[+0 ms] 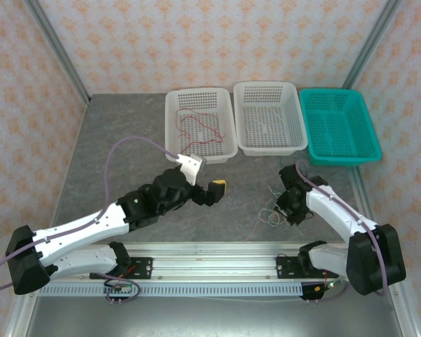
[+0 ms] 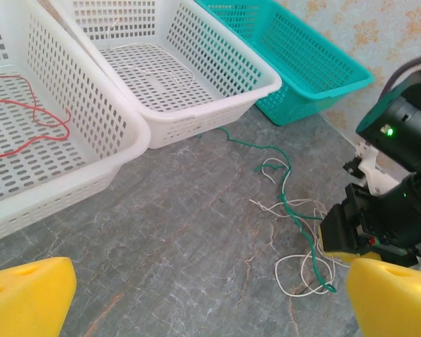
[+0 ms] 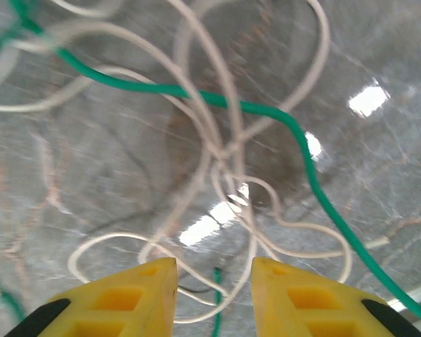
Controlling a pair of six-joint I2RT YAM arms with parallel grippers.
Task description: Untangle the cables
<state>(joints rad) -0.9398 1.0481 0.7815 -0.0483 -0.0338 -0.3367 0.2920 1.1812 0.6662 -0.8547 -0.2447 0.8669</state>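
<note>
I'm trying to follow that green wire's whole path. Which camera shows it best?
Left wrist view: the green cable shows for most of its length. The top view shows it tiny; the right wrist, one close stretch.

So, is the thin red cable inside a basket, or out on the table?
Inside: the thin red cable lies in loose curves on the floor of the leftmost white plastic basket.

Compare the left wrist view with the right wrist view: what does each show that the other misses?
Left wrist: the left white basket holding the red cable, the middle white basket, the teal basket, and the left gripper open wide. Right wrist: the right gripper, fingers apart, close above the crossing loops. Both: the green cable and white cable tangled on the grey table.
</note>
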